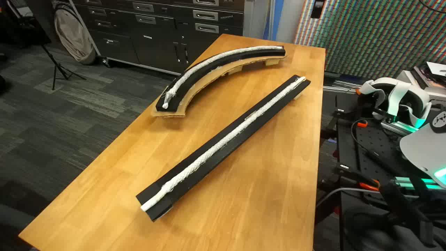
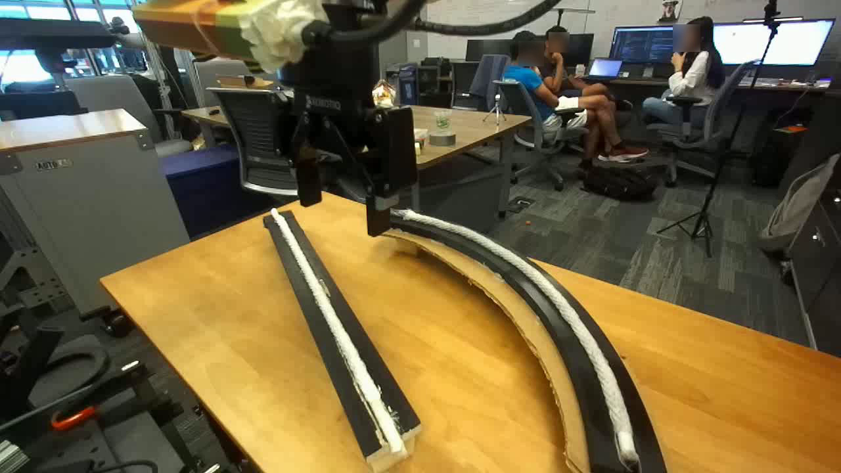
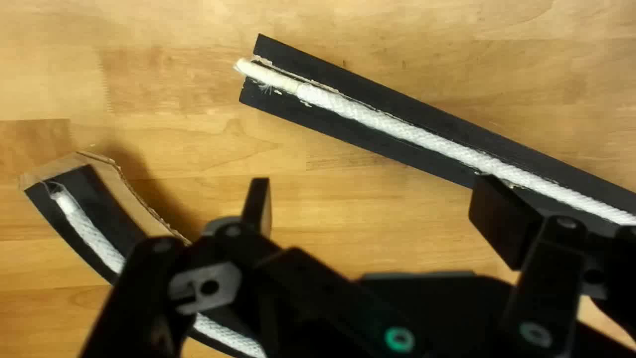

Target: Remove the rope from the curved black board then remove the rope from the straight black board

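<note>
The curved black board (image 1: 268,53) rests on the wooden table, with a white braided rope (image 1: 210,60) lying along its groove. Beside it lies the straight black board (image 1: 223,153), a white rope (image 1: 209,153) running its full length. In the wrist view that rope's pale end (image 3: 266,74) sticks out slightly past the straight board. My gripper (image 2: 344,202) hangs above the table over the gap between the boards' ends. Its jaws stand wide apart with only bare wood seen between them in the wrist view (image 3: 375,209). Gripper parts hide some of the curved board (image 3: 109,209) there.
A cardboard base (image 1: 209,82) lies under the curved board. Next to the table (image 1: 271,174) stands a black cart (image 1: 373,153) carrying a white headset (image 1: 397,97). Dark drawers (image 1: 153,31) are behind. People sit at desks in the background of an exterior view.
</note>
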Motion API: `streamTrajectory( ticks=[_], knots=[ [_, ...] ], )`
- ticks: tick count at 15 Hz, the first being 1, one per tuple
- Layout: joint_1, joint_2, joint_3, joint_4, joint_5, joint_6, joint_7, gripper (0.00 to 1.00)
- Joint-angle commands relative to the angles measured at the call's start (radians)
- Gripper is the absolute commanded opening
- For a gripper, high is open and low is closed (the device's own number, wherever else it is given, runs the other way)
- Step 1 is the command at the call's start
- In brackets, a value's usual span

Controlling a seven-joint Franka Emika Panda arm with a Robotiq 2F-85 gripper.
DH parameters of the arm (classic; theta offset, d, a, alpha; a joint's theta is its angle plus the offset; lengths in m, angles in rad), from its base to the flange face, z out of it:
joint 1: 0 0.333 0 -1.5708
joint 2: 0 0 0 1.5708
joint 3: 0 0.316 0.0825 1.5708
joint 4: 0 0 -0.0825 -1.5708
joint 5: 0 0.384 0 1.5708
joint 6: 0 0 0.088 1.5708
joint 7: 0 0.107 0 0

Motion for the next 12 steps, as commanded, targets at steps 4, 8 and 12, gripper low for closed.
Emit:
streamTrajectory(
  ticks=[4, 8, 12],
  knots=[
    [-0.011, 0.000, 0.011, 0.015, 0.005, -0.001, -0.003, 1.00],
    [0.018, 0.053, 0.012, 0.065, 0.122, 0.019, 0.058, 1.00],
    [0.083, 0.172, 0.086, 0.243, 0.357, 0.040, 0.220, 1.00]
  ],
)
